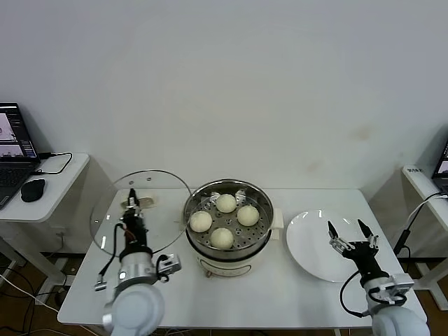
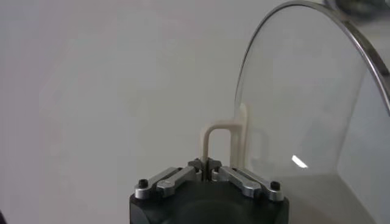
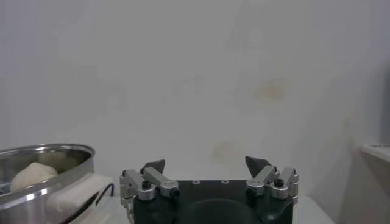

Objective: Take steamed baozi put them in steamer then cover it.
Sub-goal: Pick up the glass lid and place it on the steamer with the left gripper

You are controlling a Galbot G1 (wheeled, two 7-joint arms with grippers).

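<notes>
Several creamy steamed baozi [image 1: 201,221] lie on the perforated tray inside the shiny steamer [image 1: 260,236] at the table's middle. The clear glass cover [image 1: 164,203] is left of the steamer and held tilted. My left gripper [image 1: 131,213] is shut on its cream handle [image 1: 131,203]. In the left wrist view the fingers of that gripper [image 2: 205,165] pinch one leg of the handle [image 2: 218,130], with the glass cover [image 2: 298,109] rising beyond. My right gripper [image 1: 348,232] hovers open and empty over the white plate; in the right wrist view its jaws [image 3: 206,163] stand wide apart.
An empty white plate [image 1: 308,245] lies right of the steamer. A side table on the left carries a laptop [image 1: 12,150] and a mouse [image 1: 33,189]. Another side table [image 1: 420,178] stands at the right. The right wrist view shows the steamer's rim [image 3: 42,182] with a baozi [image 3: 33,175].
</notes>
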